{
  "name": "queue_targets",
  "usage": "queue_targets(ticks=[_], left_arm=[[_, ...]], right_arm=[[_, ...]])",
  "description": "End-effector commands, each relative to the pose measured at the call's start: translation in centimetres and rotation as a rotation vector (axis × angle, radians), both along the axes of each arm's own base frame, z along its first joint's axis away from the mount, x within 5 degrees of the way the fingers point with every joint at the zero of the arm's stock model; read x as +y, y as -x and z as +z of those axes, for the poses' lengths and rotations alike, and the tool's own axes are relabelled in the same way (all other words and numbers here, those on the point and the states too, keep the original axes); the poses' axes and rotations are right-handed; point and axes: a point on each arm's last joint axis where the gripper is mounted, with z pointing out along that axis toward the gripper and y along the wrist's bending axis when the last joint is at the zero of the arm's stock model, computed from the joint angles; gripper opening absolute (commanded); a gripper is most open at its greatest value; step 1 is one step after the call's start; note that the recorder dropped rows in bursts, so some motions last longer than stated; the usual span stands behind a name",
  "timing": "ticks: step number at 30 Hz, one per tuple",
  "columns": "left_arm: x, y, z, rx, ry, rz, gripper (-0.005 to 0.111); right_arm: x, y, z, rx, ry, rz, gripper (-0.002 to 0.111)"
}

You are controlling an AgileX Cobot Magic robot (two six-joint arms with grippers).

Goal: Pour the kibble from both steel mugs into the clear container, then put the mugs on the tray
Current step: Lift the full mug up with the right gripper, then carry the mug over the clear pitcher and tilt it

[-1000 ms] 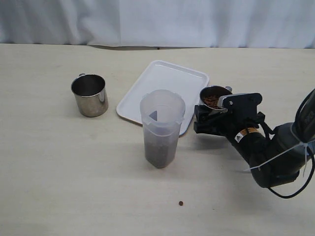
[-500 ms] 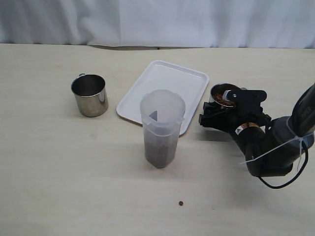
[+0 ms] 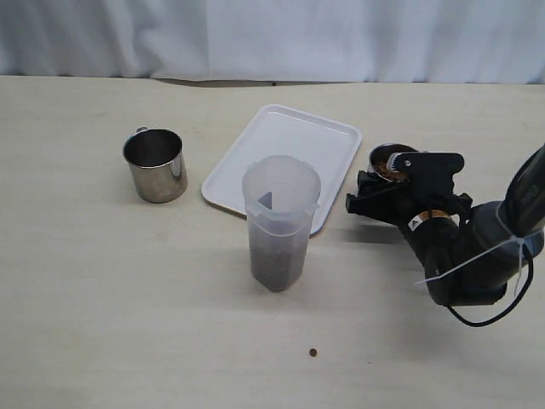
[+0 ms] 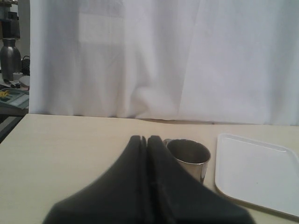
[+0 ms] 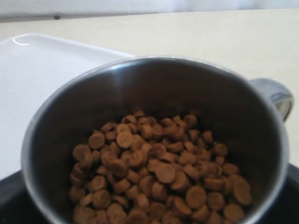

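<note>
Shifts full steel mug (image 3: pixel 387 158) farther from clear container (image 3: pixel 280 223), pinched by right fingers (image 3: pixel 366 200); pour pending. Holds left fingers (image 4: pixel 142 158) pressed together.

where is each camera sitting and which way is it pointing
Exterior: high at the table's front, facing the curtain; sees tray, clear container, empty mug; right arm and right hand show.
Left wrist: low behind the shut left hand, looking across the table at the curtain.
Right wrist: directly over the full mug's kibble; only dark hand edges show.
Shared: empty mug and tray appear in exterior and left wrist views.
</note>
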Motion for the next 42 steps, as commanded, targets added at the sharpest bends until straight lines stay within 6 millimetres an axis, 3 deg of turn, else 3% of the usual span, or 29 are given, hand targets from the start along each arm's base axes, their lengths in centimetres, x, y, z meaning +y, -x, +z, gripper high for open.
queue_targets(ticks=[1, 5, 10, 15, 18, 19, 21, 25, 29, 42], left_arm=[[0.0, 0.0, 0.1, -0.016, 0.009, -0.004, 0.0], [0.0, 0.0, 0.1, -0.016, 0.009, -0.004, 0.0], [0.0, 0.0, 0.1, -0.016, 0.009, -0.004, 0.0], [0.0, 0.0, 0.0, -0.008, 0.008, -0.006, 0.0], [0.0, 0.0, 0.1, -0.012, 0.009, -0.005, 0.0], [0.0, 0.0, 0.1, -0.012, 0.009, -0.005, 0.0], [0.0, 0.0, 0.1, -0.012, 0.009, -0.005, 0.0], [0.0, 0.0, 0.1, -0.012, 0.009, -0.005, 0.0], [0.0, 0.0, 0.1, -0.012, 0.009, -0.005, 0.0], [0.0, 0.0, 0.1, -0.014, 0.009, -0.005, 0.0]], right_arm=[[-0.1, 0.2, 0.3, 0.016, 0.094, 0.037, 0.005], [-0.5, 1.2, 3.7, -0.048, 0.167, 0.088, 0.005], [-0.5, 2.8, 8.9, 0.056, 0.265, 0.209, 0.005], [-1.9, 4.9, 15.6, 0.135, 0.319, 0.329, 0.005], [-2.1, 6.0, 18.3, 0.125, 0.368, 0.403, 0.005], [-2.1, 6.7, 20.1, 0.094, 0.355, 0.421, 0.005], [-2.0, 7.2, 21.5, 0.09, 0.37, 0.456, 0.005], [-2.1, 7.9, 23.3, 0.123, 0.443, 0.53, 0.005], [-0.7, 8.3, 24.8, 0.07, 0.543, 0.586, 0.005], [5.0, 9.2, 25.2, 0.039, 0.831, 0.702, 0.005]])
